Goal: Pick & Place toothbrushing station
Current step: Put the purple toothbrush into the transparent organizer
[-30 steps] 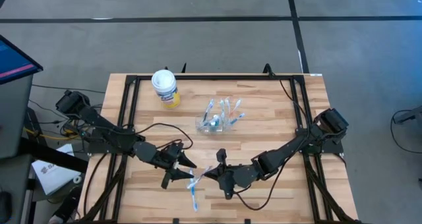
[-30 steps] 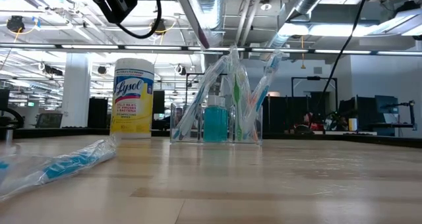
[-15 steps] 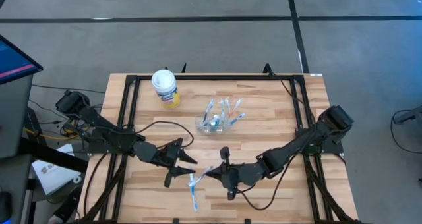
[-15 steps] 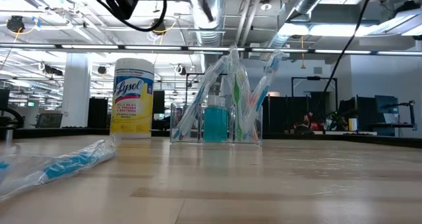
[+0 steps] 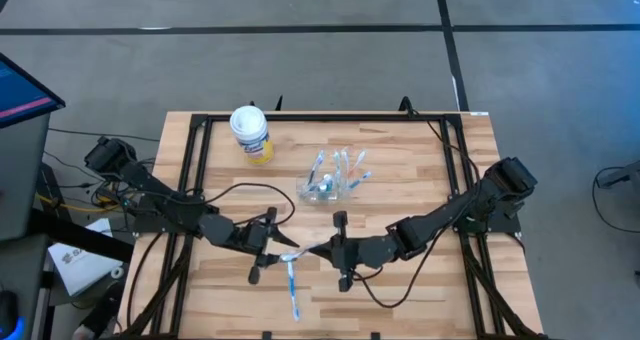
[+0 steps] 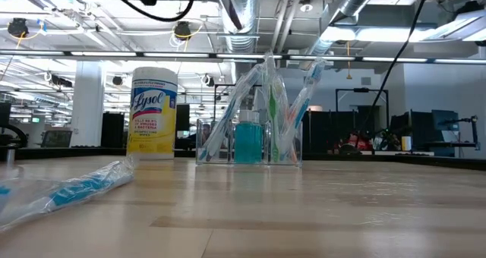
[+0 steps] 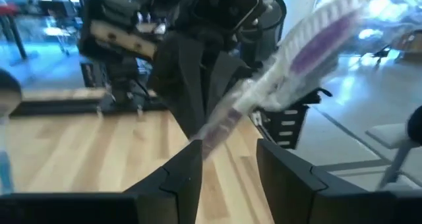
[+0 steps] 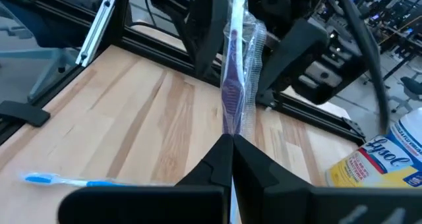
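My right gripper [image 5: 333, 250] [image 8: 228, 148] is shut on a purple toothbrush in a clear wrapper [image 8: 232, 72], held above the table's near middle. The toothbrush reaches toward my left gripper [image 5: 268, 248] [image 7: 227, 165], which is open, and its free part [image 7: 310, 46] passes between the left fingers. I cannot tell whether it touches them. A clear cup [image 5: 330, 186] [image 6: 249, 140] with several toothbrushes and a teal tube stands at the table's middle. A wrapped blue toothbrush [image 5: 293, 292] [image 6: 76, 191] lies flat near the table's near edge. My right gripper pinches one end of the wrapped toothbrush [image 8: 229, 126] between its two fingers. The fingers come roughly level from the table's right and lie along the brush. The brush is lifted clear of the table and sticks out past the fingertips toward my left gripper.
A white tub with a yellow label [image 5: 250, 132] [image 6: 154, 114] stands at the far left of the table. Black frame rails [image 5: 195, 170] run along the table's left, right and far sides. Cables [image 5: 240, 192] lie behind the left arm.
My right gripper has gone toward the table's far edge and a little left with the wrapped toothbrush, bringing it between my left gripper's open fingers. The blue toothbrush on the table has stayed where it was.
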`<state>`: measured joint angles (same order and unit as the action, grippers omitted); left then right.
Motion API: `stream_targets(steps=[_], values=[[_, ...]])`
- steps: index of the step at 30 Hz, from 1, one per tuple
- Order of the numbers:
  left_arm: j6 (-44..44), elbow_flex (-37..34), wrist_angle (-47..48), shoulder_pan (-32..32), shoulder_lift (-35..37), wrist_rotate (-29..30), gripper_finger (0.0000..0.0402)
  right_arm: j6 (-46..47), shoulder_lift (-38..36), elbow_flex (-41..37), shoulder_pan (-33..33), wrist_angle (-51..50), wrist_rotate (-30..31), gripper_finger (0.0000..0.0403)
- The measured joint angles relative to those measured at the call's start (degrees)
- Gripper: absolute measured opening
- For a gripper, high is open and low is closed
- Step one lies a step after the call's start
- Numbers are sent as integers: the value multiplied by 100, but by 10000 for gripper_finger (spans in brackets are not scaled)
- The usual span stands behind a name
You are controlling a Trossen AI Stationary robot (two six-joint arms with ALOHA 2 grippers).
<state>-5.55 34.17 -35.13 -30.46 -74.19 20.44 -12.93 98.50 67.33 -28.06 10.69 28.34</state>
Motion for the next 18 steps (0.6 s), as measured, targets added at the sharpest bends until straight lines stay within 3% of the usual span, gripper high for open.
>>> stream_targets(steps=[9,18], values=[[956,0,-493,0,0,108,137,114,0,0,59,5,-1,0],[1319,0,-803,0,2,-30,137,190,0,0,186,54,-111,0]])
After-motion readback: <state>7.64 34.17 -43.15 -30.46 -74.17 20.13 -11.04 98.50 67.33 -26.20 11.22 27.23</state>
